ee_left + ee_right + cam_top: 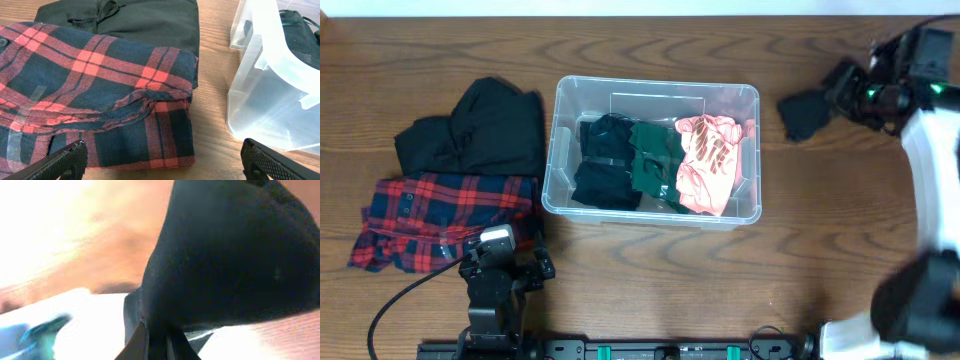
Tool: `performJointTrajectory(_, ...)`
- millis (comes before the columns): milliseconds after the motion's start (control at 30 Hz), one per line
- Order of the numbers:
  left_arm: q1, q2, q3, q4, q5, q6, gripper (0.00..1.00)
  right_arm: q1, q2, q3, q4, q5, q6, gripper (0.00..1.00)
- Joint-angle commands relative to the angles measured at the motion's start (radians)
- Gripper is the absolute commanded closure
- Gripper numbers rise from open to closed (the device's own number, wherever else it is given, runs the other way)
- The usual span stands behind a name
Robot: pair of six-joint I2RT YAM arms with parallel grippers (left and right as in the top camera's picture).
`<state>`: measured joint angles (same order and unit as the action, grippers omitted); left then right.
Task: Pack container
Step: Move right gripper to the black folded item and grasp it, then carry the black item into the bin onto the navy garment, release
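a: how far along is the packing?
b: about midway, i'd say. the container (658, 80) sits in the middle of the table (820, 260). it holds dark clothes at its left end, a green piece in the middle and a pink piece at the right.
a: what about the right gripper?
b: the right gripper (834, 97) is at the far right of the table, well apart from the container. it's clamped on a small black cloth (804, 115). its wrist view is smeared, but the cloth bunches down into the pinch of the fingers.
a: and the left?
b: the left gripper (162, 160) is spread wide and has hold of nothing. it hangs over the near edge of the plaid shirt (100, 95). the black garment (145, 25) lies beyond, touching the shirt, and the container's corner is just beside on the right.
a: so which step is this?
b: getting the black cloth into the container, i'd judge. the next move calls for bringing it left over the rim, lowering it above a free spot, then letting go. the cloth looks limp, so it could snag on the rim. the shirt and the garment aren't packed yet.
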<state>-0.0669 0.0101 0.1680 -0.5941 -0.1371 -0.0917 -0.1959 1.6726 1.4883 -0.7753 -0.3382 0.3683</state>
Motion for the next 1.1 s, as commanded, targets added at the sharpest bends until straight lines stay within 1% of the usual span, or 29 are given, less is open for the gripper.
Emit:
performJointTrajectory(0, 0.005, -0.007, -0.013, 0.002, -0.005, 0.013, 0.02, 0.076, -0.175, 0.013, -0.011, -0.031, -0.056, 0.97)
performJointTrajectory(133, 0.005, -0.007, -0.013, 0.002, -0.005, 0.013, 0.02, 0.19, -0.305, 0.013, 0.004, -0.094, -0.051, 0.96)
performJointTrajectory(267, 0.005, -0.007, -0.013, 0.001, -0.005, 0.013, 0.02, 0.354, -0.336, 0.013, 0.01, -0.129, 0.01, 0.98)
performJointTrajectory(433, 0.005, -0.007, -0.013, 0.002, -0.005, 0.013, 0.02, 0.596, -0.256, 0.008, 0.097, -0.128, 0.046, 0.98)
performJointTrajectory(533, 0.005, -0.007, -0.013, 0.002, -0.005, 0.013, 0.02, 0.697, -0.169, 0.008, 0.187, -0.118, 0.073, 0.97)
performJointTrajectory(567, 0.005, -0.007, -0.013, 0.002, -0.005, 0.013, 0.02, 0.72, -0.139, 0.008, 0.219, -0.118, 0.079, 0.95)
performJointTrajectory(600, 0.005, -0.007, -0.013, 0.001, -0.005, 0.013, 0.02, 0.74, -0.109, 0.008, 0.249, -0.118, 0.087, 0.91)
performJointTrajectory(633, 0.005, -0.007, -0.013, 0.002, -0.005, 0.013, 0.02, 0.758, -0.076, 0.008, 0.28, -0.119, 0.088, 0.91)
performJointTrajectory(767, 0.005, -0.007, -0.013, 0.002, -0.005, 0.013, 0.02, 0.795, 0.055, 0.008, 0.353, -0.118, 0.089, 0.92)
performJointTrajectory(833, 0.005, -0.007, -0.013, 0.002, -0.005, 0.013, 0.02, 0.795, 0.114, 0.008, 0.353, -0.117, 0.085, 0.92)
performJointTrajectory(933, 0.005, -0.007, -0.013, 0.002, -0.005, 0.013, 0.02, 0.79, 0.212, 0.008, 0.356, -0.142, 0.034, 0.92)
performJointTrajectory(1067, 0.005, -0.007, -0.013, 0.002, -0.005, 0.013, 0.02, 0.79, 0.334, 0.008, 0.325, -0.166, -0.018, 0.9)
